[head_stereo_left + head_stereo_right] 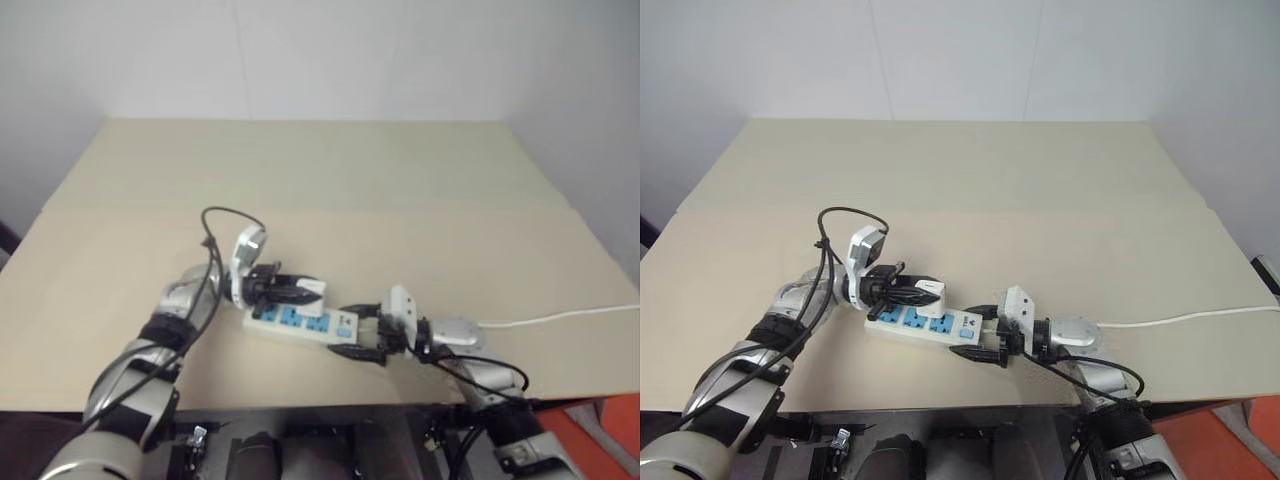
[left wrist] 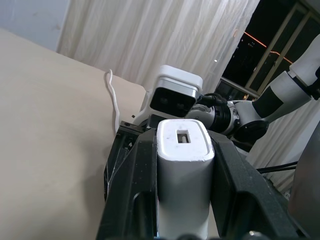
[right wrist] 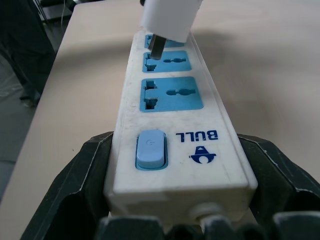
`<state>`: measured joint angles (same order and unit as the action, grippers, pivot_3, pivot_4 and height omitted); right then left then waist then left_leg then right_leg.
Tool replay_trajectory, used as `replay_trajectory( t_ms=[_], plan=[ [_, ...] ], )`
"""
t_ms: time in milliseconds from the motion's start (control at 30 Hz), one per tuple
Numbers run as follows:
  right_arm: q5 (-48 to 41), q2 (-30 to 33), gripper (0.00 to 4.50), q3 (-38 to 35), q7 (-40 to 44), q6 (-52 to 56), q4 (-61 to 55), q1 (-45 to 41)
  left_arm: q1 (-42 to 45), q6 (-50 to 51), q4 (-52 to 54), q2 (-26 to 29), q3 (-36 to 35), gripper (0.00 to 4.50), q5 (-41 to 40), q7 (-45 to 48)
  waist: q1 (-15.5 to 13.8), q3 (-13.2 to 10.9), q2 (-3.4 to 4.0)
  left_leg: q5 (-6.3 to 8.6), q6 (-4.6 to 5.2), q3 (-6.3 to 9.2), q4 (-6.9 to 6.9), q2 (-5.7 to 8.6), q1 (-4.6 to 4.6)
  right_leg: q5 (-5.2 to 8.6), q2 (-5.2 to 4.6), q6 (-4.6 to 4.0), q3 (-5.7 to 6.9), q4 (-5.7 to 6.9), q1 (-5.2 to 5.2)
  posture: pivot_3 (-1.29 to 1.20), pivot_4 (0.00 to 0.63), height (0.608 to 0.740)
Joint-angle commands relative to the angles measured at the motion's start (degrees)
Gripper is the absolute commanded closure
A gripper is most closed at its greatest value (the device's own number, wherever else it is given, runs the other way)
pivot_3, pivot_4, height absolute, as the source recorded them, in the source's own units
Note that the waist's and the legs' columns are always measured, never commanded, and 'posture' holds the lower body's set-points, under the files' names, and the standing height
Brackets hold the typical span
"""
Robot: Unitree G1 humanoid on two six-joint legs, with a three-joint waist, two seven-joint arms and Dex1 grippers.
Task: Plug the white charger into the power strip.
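While the right gripper clamps the power strip's switch end, the left gripper grasps the white charger just above a socket; next, aligning prongs and pressing down.

Left pincer clamped, pointing rightward; right pincer wide-spread, pointing leftward, tips facing each other.
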<state>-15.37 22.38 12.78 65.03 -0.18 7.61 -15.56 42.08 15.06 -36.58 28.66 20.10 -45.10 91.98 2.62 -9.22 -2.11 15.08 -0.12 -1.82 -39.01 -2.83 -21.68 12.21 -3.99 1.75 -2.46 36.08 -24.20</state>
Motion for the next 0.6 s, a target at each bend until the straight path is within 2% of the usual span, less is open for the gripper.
replay_trajectory(
  t_ms=[33,333,600],
  plan=[
    [1.2,-0.6,1.07,0.9,0.4,-2.9,1.8,-0.2,0.0,-1.8,2.0,0.6,0.8,3.47,-1.7,0.5,0.0,0.0,0.0,0.0,0.0,0.0,0.0,0.0,0.02,0.0,0.0,0.0,0.0,0.01,0.01,0.0,0.15,0.74],
    [1.4,-0.8,1.07,0.8,0.9,-3.5,2.8,-0.4,-0.7,-6.5,3.6,2.2,6.7,3.47,-1.9,0.5,0.0,0.0,0.0,0.0,0.0,0.0,0.0,-0.01,0.05,0.0,0.01,-0.01,-0.03,0.01,0.03,0.0,0.15,0.74],
    [1.3,-0.8,1.07,0.8,0.2,-2.6,2.1,0.1,-0.7,-9.6,1.8,1.2,8.0,3.47,-1.7,0.5,0.0,0.0,0.0,0.0,0.0,0.0,0.0,-0.01,0.06,0.0,0.02,-0.01,-0.03,0.01,0.04,0.0,0.15,0.74]
  ],
)
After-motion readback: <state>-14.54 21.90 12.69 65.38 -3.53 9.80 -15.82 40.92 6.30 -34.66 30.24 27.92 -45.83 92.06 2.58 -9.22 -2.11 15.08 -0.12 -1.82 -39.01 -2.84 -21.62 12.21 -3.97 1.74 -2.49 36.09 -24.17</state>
